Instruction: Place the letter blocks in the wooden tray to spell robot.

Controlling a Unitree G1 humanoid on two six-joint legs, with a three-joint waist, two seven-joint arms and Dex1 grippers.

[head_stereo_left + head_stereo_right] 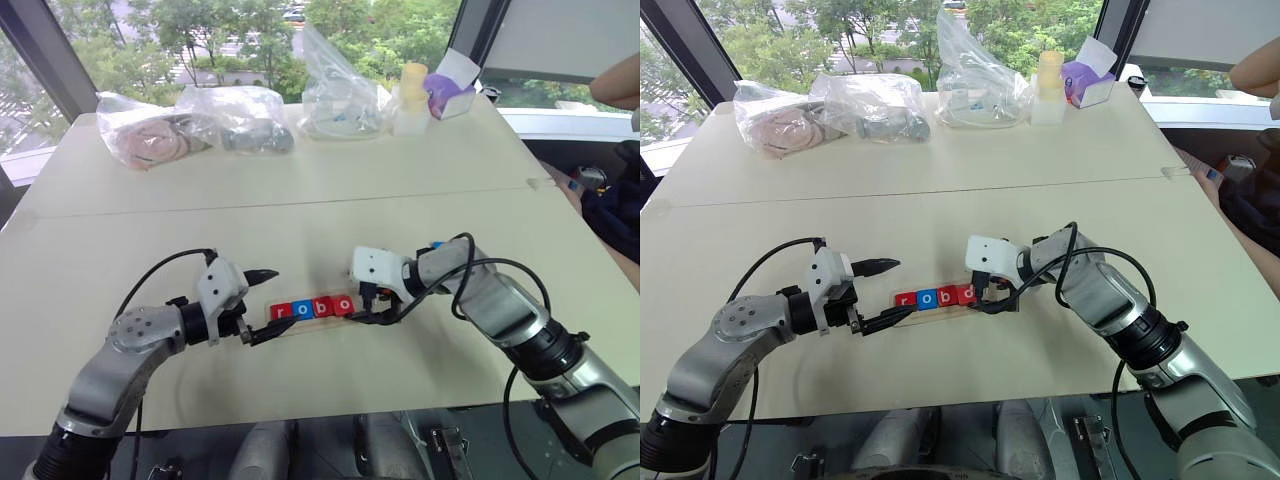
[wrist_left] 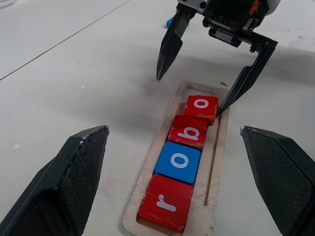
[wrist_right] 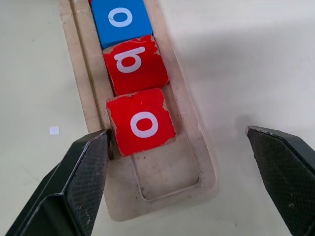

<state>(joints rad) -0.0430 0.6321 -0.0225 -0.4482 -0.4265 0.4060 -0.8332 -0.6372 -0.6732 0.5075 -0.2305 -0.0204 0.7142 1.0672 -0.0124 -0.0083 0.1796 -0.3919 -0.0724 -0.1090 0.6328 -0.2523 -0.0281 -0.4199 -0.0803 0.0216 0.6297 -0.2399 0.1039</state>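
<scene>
Pale-wood tray (image 1: 300, 322), long and narrow with rounded corners and a shallow slot, lying flat on the near middle of the cream table (image 1: 300, 230). Contents, left to right: red r block (image 2: 165, 204), blue o block (image 2: 178, 161), red b block (image 2: 189, 131), red o block (image 2: 201, 106), the last sitting slightly askew; the slot's rightmost place is bare. A fifth tile, the t, cannot be placed for certain; a small blue scrap (image 2: 169, 22) shows beyond the right gripper, too little to name. Left gripper (image 1: 262, 303), fingers spread wide and holding nothing, hovers at the tray's left end. Right gripper (image 2: 194, 93), likewise spread and empty, stands over the tray's right end, one fingertip (image 2: 224, 106) touching or just beside the askew red o's edge. Handling, by judgement: blocks are light, rigid painted wood with chipped edges, unlikely to break but apt to slide or tip inside the slot; best taken across two opposite side faces from above, or nudged square by one edge. Tray itself is light and may skate if pushed. Far side of table: clear plastic bags (image 1: 340, 85) of oddments, a pale yellow bottle (image 1: 411, 95), a purple-and-white carton (image 1: 448, 88). Far right edge: a person's arm (image 1: 618, 85).
</scene>
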